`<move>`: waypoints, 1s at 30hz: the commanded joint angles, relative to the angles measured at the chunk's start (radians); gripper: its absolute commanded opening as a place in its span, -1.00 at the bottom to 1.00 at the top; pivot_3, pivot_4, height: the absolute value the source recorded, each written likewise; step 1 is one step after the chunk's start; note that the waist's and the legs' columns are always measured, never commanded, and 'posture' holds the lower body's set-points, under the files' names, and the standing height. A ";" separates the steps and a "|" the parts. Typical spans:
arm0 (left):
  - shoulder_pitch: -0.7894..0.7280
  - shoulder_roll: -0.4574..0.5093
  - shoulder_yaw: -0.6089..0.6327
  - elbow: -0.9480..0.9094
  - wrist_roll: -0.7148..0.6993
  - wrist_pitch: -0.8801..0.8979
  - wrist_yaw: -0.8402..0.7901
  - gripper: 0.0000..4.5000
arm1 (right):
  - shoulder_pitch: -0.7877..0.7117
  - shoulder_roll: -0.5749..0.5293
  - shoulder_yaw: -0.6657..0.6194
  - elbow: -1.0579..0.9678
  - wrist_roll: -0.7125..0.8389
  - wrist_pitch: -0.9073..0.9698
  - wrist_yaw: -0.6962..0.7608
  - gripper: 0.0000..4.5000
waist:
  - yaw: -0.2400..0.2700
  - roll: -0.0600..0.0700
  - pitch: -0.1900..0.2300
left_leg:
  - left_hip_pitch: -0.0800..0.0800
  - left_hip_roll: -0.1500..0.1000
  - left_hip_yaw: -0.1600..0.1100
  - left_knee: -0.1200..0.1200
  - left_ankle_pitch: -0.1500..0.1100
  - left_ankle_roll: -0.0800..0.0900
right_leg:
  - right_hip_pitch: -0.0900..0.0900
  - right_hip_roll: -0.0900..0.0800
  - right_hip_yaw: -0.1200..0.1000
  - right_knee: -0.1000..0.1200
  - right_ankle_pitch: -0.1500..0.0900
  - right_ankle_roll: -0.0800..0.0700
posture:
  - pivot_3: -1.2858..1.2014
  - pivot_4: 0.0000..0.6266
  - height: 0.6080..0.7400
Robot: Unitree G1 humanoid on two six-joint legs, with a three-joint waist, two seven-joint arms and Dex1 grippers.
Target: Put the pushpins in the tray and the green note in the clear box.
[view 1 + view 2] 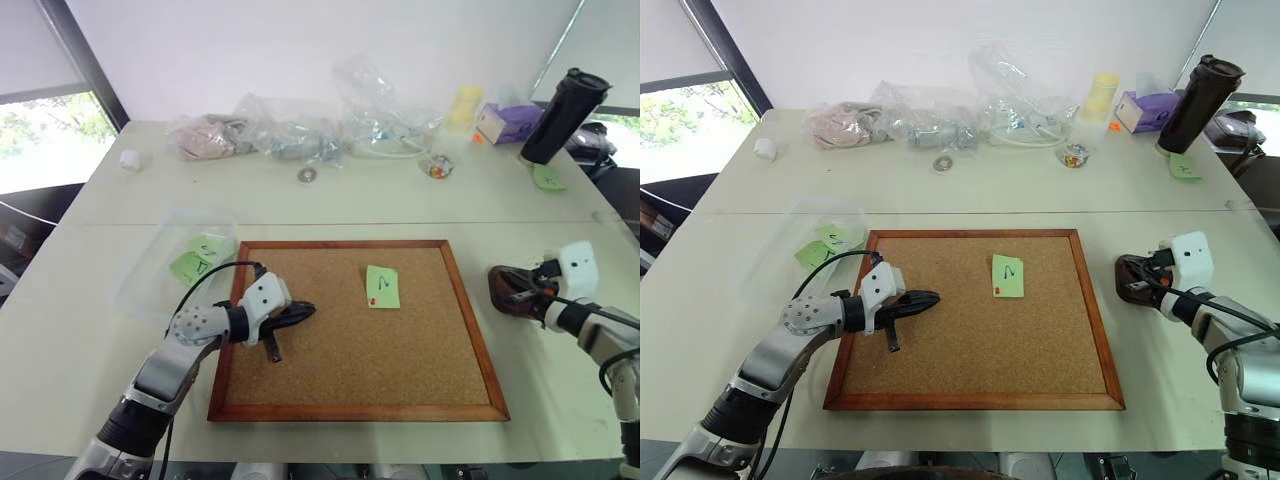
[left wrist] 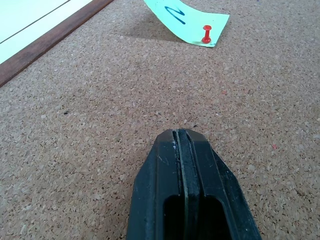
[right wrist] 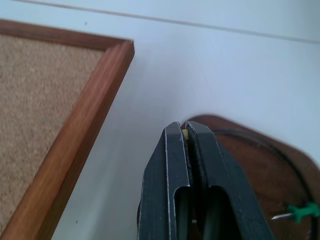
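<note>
Two tools are working around the corkboard (image 1: 350, 400), which is lying flat on the table (image 1: 90, 330). The left tool (image 1: 300, 311) is hovering over the corkboard's near-left area, its fingers pressed together and empty. The right tool (image 3: 186, 131) is reaching just off the corkboard's right edge, over the far-left rim of the tray (image 3: 260, 165); its fingers are pinching a tiny yellowish thing, too small to identify. One green pushpin (image 3: 299, 212) is lying inside the tray. One green note (image 1: 382, 286) is sitting near the corkboard's centre, toward its far edge, with a red pushpin (image 2: 206, 34) sticking through its lower corner. One clear box (image 1: 140, 280) is resting just beyond the corkboard's far-left corner, holding other green notes (image 1: 198, 258).
</note>
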 commanded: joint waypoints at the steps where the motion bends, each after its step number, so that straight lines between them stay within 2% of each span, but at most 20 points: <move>1: 0.029 0.007 -0.036 0.030 0.022 0.020 -0.011 -1.00 | 0.014 -0.004 -0.021 0.012 -0.011 -0.036 0.001 -0.98 | 0.000 0.000 0.000 | 0.000 0.000 0.000 0.000 0.000 0.000 | 0.000 0.000 0.000 0.000 0.000 0.000 | 0.03 -0.52 1.00; 2: 0.029 0.007 -0.036 0.030 0.023 0.019 -0.011 -1.00 | 0.017 -0.003 -0.023 0.016 -0.009 -0.038 0.003 -0.98 | 0.000 0.000 0.000 | 0.000 0.000 0.000 0.000 0.000 0.000 | 0.000 0.000 0.000 0.000 0.000 0.000 | 0.03 -0.52 1.00; 3: 0.029 0.008 -0.036 0.030 0.023 0.019 -0.012 -1.00 | 0.018 -0.003 -0.027 0.017 -0.003 -0.039 0.007 -0.73 | 0.000 0.000 0.000 | 0.000 0.000 0.000 0.000 0.000 0.000 | 0.000 0.000 0.000 0.000 0.000 0.000 | 0.03 -0.52 1.00; 4: 0.029 0.008 -0.036 0.030 0.023 0.019 -0.012 -1.00 | 0.019 -0.003 -0.029 0.016 0.002 -0.040 0.010 -0.60 | 0.000 0.000 0.000 | 0.000 0.000 0.000 0.000 0.000 0.000 | 0.000 0.000 0.000 0.000 0.000 0.000 | 0.03 -0.52 1.00; 11: 0.028 0.011 -0.036 0.037 0.021 0.014 -0.019 -1.00 | 0.011 -0.021 -0.056 -0.014 0.019 -0.029 0.006 0.97 | 0.000 0.000 0.000 | 0.000 0.000 0.000 0.000 0.000 0.000 | 0.000 0.000 0.000 0.000 0.000 0.000 | 0.03 -0.52 1.00; 15: 0.028 0.010 -0.036 0.039 0.021 0.012 -0.019 -1.00 | 0.010 -0.033 -0.070 -0.063 0.041 -0.008 0.014 0.97 | 0.000 0.001 0.000 | 0.000 0.000 0.000 0.000 0.000 0.000 | 0.000 0.000 0.000 0.000 0.000 0.000 | 0.03 -0.52 1.00; 19: 0.029 0.011 -0.034 0.042 0.022 0.008 -0.020 -1.00 | 0.030 -0.037 -0.049 -0.205 0.133 0.068 0.068 0.97 | 0.000 0.001 0.000 | 0.000 0.000 0.000 0.000 0.000 0.000 | 0.000 0.000 0.000 0.000 0.000 0.000 | 0.03 -0.52 1.00; 22: 0.028 0.011 -0.035 0.042 0.023 0.007 -0.020 -1.00 | 0.049 -0.031 0.014 -0.364 0.211 0.140 0.094 0.97 | 0.000 0.001 0.000 | 0.000 0.000 0.000 0.000 0.000 0.000 | 0.000 0.000 0.000 0.000 0.000 0.000 | 0.03 -0.52 1.00; 26: 0.026 0.010 -0.034 0.050 0.022 0.002 -0.022 -1.00 | 0.031 -0.005 0.118 -0.429 0.221 0.161 0.084 0.97 | 0.000 -0.001 0.000 | 0.000 0.000 -0.001 0.000 0.000 0.000 | 0.000 0.000 0.000 0.000 0.000 0.000 | 0.03 -0.52 1.00; 30: 0.032 0.016 -0.031 0.047 0.021 -0.004 -0.024 -1.00 | 0.018 0.018 0.301 -0.424 0.134 0.103 0.097 0.97 | 0.000 -0.001 0.000 | 0.000 0.000 -0.001 0.000 0.000 0.000 | 0.000 0.000 0.000 0.000 0.000 0.000 | 0.03 -0.52 1.00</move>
